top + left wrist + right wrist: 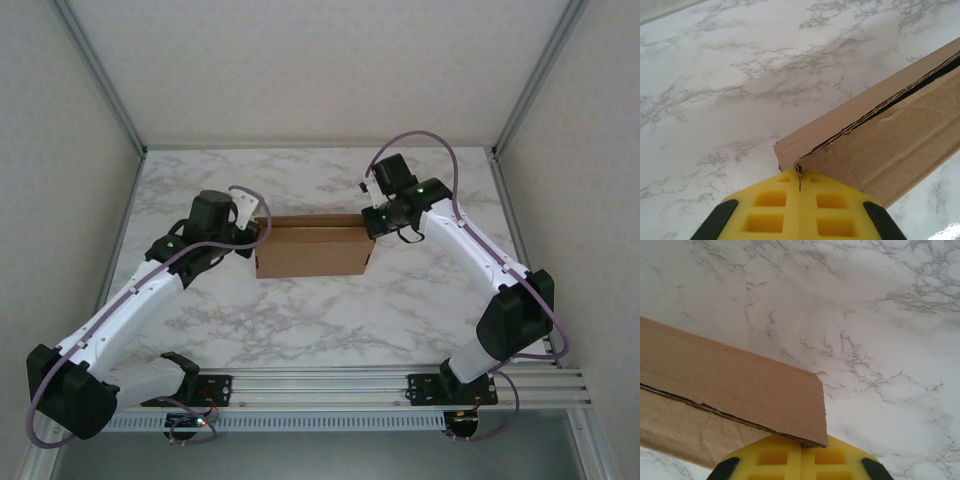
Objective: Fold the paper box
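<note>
Position: paper box [310, 250] at middle of counter [300, 320], folded shut into a shallow block; contents hidden. Plain brown cardboard, lid seam gaping slightly, surface creased. Left end effector [262, 232] pinched closed on box edge at left corner; right end effector [372, 226] likewise at right corner.

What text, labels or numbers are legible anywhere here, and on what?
No readable text in any view.
paper box: plain brown cardboard, no print on the faces shown.
table: marble veining only.
left end effector and right end effector: bare yellow, unmarked.
</note>
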